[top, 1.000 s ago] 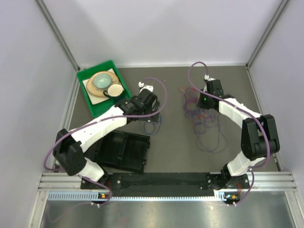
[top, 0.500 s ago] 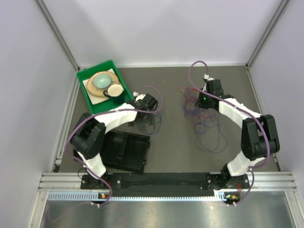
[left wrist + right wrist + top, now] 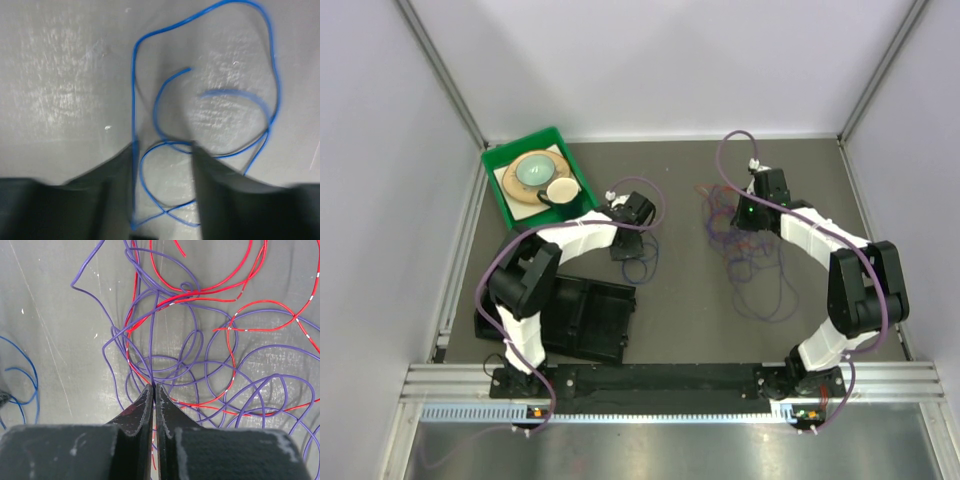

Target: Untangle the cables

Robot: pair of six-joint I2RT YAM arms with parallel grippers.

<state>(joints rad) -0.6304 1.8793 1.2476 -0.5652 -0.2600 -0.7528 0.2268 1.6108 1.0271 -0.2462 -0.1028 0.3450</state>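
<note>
Hands split the work: right hand (image 3: 154, 390) is clamped on the purple cable (image 3: 151, 335), which runs straight ahead and weaves through the red cable (image 3: 239, 304). Left hand (image 3: 162, 147) gapes over the blue cable (image 3: 134, 90), lying apart on the desk (image 3: 60, 75). Right arm's nearer that snarled pair.

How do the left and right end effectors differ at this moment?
The left end effector is open around a blue cable. The right end effector is shut on a purple cable. The left's cable lies alone, while the right's is tangled with red cable. Only the left is down at the table.
</note>
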